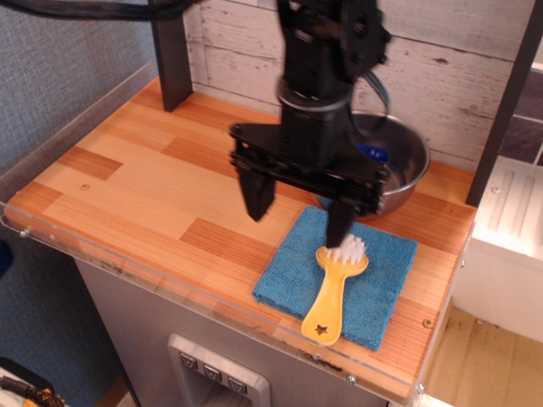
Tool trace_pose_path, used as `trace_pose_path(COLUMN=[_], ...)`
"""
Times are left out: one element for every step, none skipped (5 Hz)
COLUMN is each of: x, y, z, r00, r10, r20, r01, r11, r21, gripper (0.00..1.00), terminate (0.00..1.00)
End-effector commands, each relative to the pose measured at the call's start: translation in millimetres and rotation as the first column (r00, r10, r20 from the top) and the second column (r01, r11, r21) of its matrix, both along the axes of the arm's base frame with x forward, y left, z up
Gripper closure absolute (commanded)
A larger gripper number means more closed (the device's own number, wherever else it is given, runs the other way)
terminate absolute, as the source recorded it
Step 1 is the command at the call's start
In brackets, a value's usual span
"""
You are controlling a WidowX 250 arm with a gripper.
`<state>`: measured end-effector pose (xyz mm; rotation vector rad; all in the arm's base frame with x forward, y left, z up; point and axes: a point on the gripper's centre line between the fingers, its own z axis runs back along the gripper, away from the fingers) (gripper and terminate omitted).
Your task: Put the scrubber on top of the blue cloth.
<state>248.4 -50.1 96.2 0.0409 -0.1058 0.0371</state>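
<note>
We log the scrubber (pixel 333 284) lying flat on the blue cloth (pixel 339 275), bristle head toward the back, handle running toward the front edge; the star-holed handle end reaches slightly past the cloth's front border. The cloth sits flat on the tabletop (pixel 153 191) at its front right, just in front of the steel bowl (pixel 399 165).

The claw (pixel 301 212) is spread wide and carries nothing. 1 finger hangs over bare wood left of the cloth; the other stands just behind the bristles, and we cannot tell whether it touches them.

Judgement: placement looks done. What appears to be left is only clearing the arm away without nudging the scrubber.

Count:
- 1 scrubber
- 1 blue cloth
- 1 steel bowl, with 1 blue object (pixel 373 153) inside, partly hidden by the arm
- 1 claw, 2 fingers
- 2 dark upright posts, 1 at rear left (pixel 170 59), 1 at right (pixel 507 93)
</note>
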Motion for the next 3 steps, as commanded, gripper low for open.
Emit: trace_pose_path(x=[-4.1,-4.1,-4.1], y=[4.2,4.2,4.2], z=[11.7,11.7,11.7], r00=[0.999,0.999,0.999], r10=[-0.015,-0.015,-0.015], r20=[0.035,0.035,0.035], r01=[0.014,0.014,0.014], r11=[1.000,1.000,1.000], r21=[0.015,0.015,0.015], gripper=[0.00,0.00,0.00], terminate=[0.00,0.00,1.00])
